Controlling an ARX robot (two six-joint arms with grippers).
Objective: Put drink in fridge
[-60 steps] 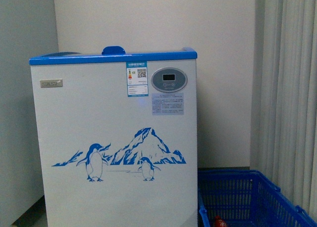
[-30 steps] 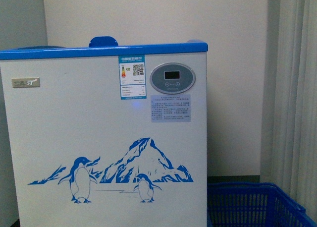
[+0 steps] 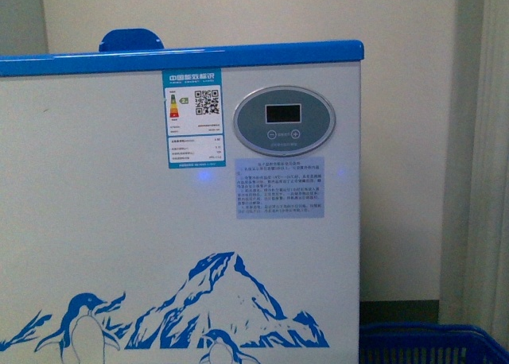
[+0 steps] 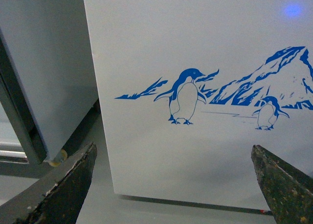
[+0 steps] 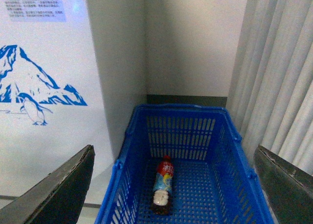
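The fridge [image 3: 119, 221] fills the front view: a white chest with a blue rim and a blue penguin-and-mountain picture; its front also shows in the left wrist view [image 4: 195, 62] and the right wrist view [image 5: 44, 77]. The drink [image 5: 163, 186] lies on its side on the floor of a blue mesh basket, red cap pointing at the wall. My right gripper [image 5: 173, 185] is open and empty, well above the basket. My left gripper [image 4: 173, 185] is open and empty, facing the fridge's lower front. Neither arm shows in the front view.
The blue plastic mesh basket [image 5: 230, 136] stands on the floor to the right of the fridge, its rim showing in the front view [image 3: 433, 332]. A pale curtain [image 5: 279, 72] hangs beside it. A grey cabinet [image 4: 39, 62] stands to the left of the fridge.
The front view has closed in on the fridge: its front now fills the frame, the penguins have dropped to the bottom edge, and only the basket's rim still shows.
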